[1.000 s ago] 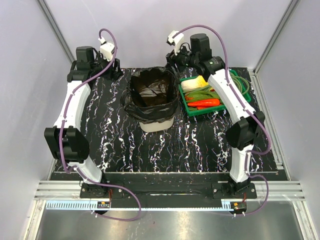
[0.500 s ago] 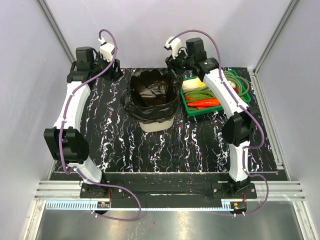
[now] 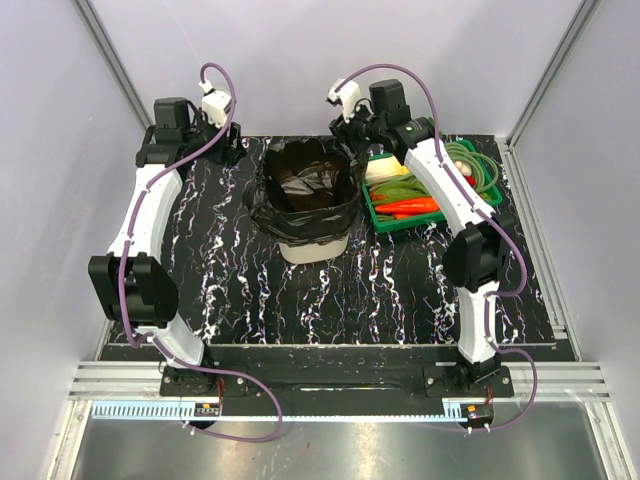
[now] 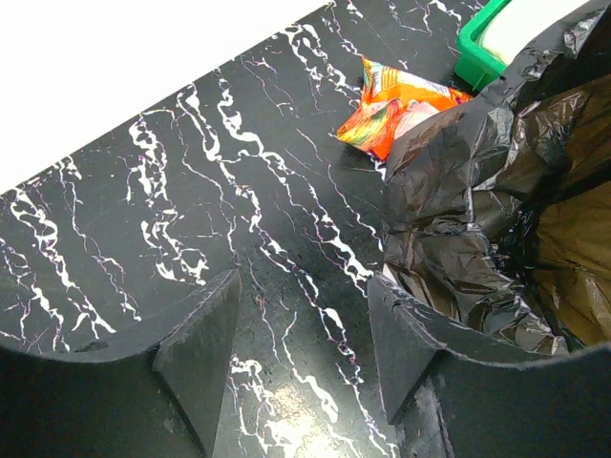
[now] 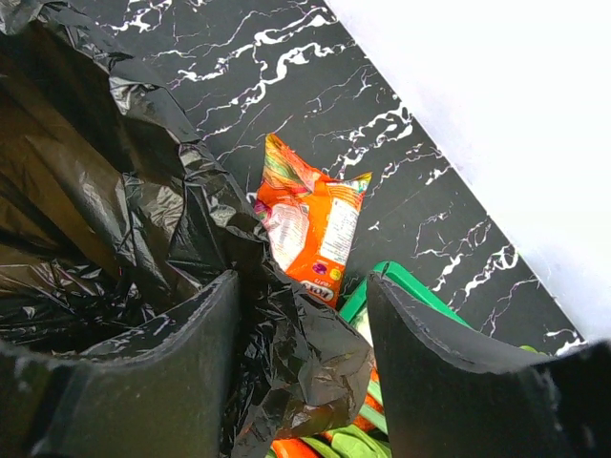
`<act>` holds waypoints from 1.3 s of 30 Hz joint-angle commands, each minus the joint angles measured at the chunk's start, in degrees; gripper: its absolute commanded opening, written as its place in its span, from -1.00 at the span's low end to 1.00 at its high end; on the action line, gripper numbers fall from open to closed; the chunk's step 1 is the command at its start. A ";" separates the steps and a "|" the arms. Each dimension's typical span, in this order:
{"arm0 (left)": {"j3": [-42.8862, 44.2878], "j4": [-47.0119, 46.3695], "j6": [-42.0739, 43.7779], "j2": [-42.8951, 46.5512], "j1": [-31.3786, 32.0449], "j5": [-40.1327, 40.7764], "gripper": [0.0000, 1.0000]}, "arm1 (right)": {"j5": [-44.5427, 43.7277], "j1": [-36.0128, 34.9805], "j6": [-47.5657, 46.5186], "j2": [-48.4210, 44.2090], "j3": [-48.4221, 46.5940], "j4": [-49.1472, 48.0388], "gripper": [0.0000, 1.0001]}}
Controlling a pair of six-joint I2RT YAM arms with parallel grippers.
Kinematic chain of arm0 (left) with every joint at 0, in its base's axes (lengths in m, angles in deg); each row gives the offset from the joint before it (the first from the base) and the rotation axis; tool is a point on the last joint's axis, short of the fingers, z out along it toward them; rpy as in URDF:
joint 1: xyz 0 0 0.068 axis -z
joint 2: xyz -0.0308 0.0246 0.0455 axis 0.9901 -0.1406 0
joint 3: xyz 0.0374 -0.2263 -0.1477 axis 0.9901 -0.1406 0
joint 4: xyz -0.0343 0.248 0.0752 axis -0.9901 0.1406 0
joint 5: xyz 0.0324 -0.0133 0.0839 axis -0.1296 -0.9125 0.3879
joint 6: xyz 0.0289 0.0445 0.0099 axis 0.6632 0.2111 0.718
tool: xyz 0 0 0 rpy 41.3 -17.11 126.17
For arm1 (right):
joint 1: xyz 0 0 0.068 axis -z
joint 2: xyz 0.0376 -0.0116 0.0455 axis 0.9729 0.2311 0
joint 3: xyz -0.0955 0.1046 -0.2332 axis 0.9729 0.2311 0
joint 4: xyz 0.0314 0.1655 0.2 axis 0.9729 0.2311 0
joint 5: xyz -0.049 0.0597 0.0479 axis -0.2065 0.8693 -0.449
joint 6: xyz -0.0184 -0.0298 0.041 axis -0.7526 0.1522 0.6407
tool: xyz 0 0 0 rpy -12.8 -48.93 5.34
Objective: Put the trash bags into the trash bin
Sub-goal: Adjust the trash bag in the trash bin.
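With the glossy, crinkly black trash bag (image 3: pixel 300 212) lining the tall cream plastic bin (image 3: pixel 315 250) and slumped over its rim, the left pincer (image 4: pixel 304 307) and right pincer (image 5: pixel 302 307) hung apart and empty beside it, so I reckoned a careless pinch could snag the loose plastic, dragging it off.

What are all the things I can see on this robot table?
trash bin: one, cream, middle of the table's far half
trash bag: one, glossy black, lining the bin, folded out over its rim
snack wrapper: one, orange, on the table between the bag and the tray's corner
tray: one, green, right of the bin
vegetables: several, red, green and pale yellow, in the tray
table: one, black with white veins
left tool: one, black, open, empty, over the table beside the bin
right tool: one, black, open, over the bag's edge
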 commanded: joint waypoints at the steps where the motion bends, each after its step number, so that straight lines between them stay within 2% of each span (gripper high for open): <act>1: -0.32 -2.20 1.02 3.08 -0.40 0.25 0.20 | -0.51 0.10 0.86 -0.67 0.14 1.64 0.24; 10: -1.02 -2.29 1.20 3.35 -0.40 -0.10 0.20 | -1.20 0.10 3.32 -2.52 -5.13 3.22 0.29; 18: -1.81 -2.55 0.94 4.14 -0.40 -0.36 0.21 | -3.05 0.10 3.32 -5.59 -5.75 3.84 0.32; 21: -1.81 -2.47 0.76 5.02 -0.40 -0.45 0.29 | -3.40 0.10 3.93 -7.08 -5.23 4.89 0.32; 24: -2.07 -2.46 -0.38 6.51 -0.40 -0.62 0.40 | -3.84 0.19 5.42 -10.85 -1.37 4.54 0.32; 28: -2.78 -4.66 -3.80 8.88 -2.69 -1.24 0.58 | -6.30 0.10 7.71 -19.54 9.33 -0.80 0.34; 29: -3.21 -5.97 -4.51 9.58 -2.95 -1.07 0.61 | -7.79 0.10 8.23 -21.83 12.33 -2.91 0.39; 31: -4.27 -7.73 -5.82 11.16 -3.39 -0.54 0.68 | -12.00 0.10 9.46 -27.02 18.48 -6.60 0.65; 34: -6.02 -9.32 -7.85 12.57 -4.44 -1.14 0.82 | -17.37 0.71 11.40 -32.39 24.82 -8.29 0.71; 37: -7.78 -11.25 -13.46 13.89 -5.32 0.33 0.98 | -18.35 2.90 14.64 -38.71 31.14 -10.30 0.74; 39: -9.19 -11.78 -14.44 15.03 -6.11 0.43 0.98 | -18.35 5.19 16.76 -42.93 36.06 -14.16 0.89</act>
